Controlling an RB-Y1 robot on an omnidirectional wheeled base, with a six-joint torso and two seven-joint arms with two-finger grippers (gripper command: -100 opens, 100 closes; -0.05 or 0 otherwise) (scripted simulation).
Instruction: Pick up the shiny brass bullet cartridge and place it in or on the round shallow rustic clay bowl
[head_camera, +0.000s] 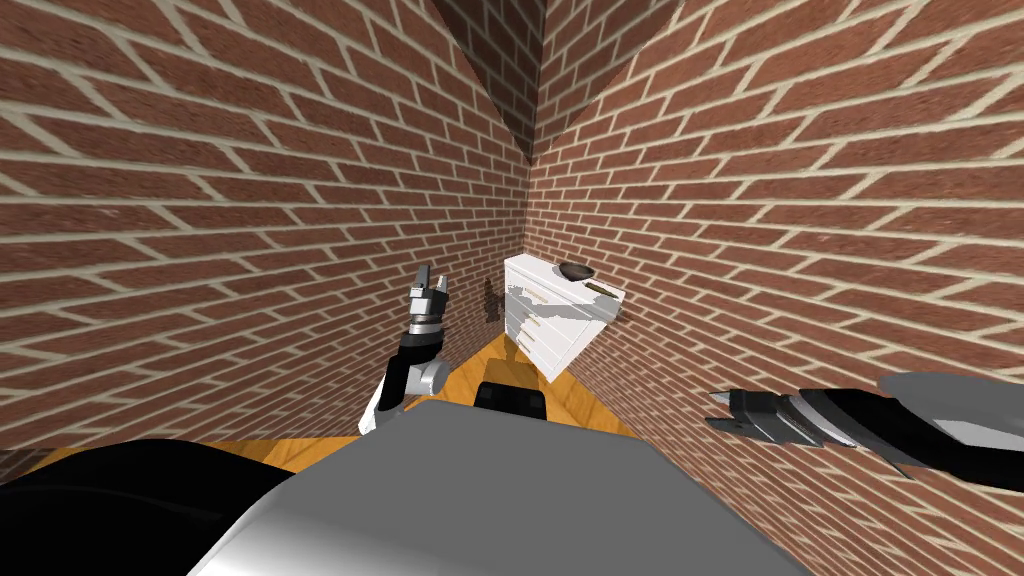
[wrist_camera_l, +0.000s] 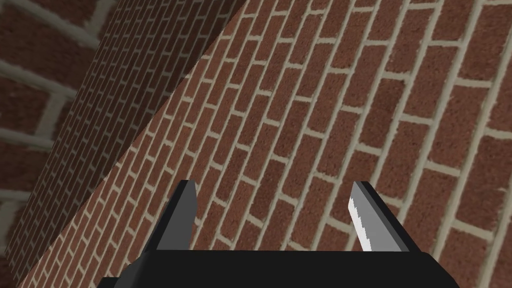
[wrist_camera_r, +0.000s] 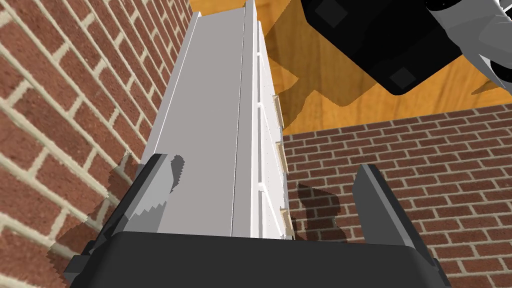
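A dark round bowl sits on top of a white chest of drawers in the corner of two brick walls. Beside the bowl, near the top's right edge, lies a thin brass-coloured cartridge. My left gripper is raised left of the chest, apart from it, and its fingers stand open facing brick wall. My right gripper hangs low on the right, close against the brick wall and short of the chest. It is open, with the chest's side beyond its fingers.
Brick walls close in on both sides and meet behind the chest. An orange wooden floor runs in a narrow strip toward it. My dark base stands on the floor in front of the drawers.
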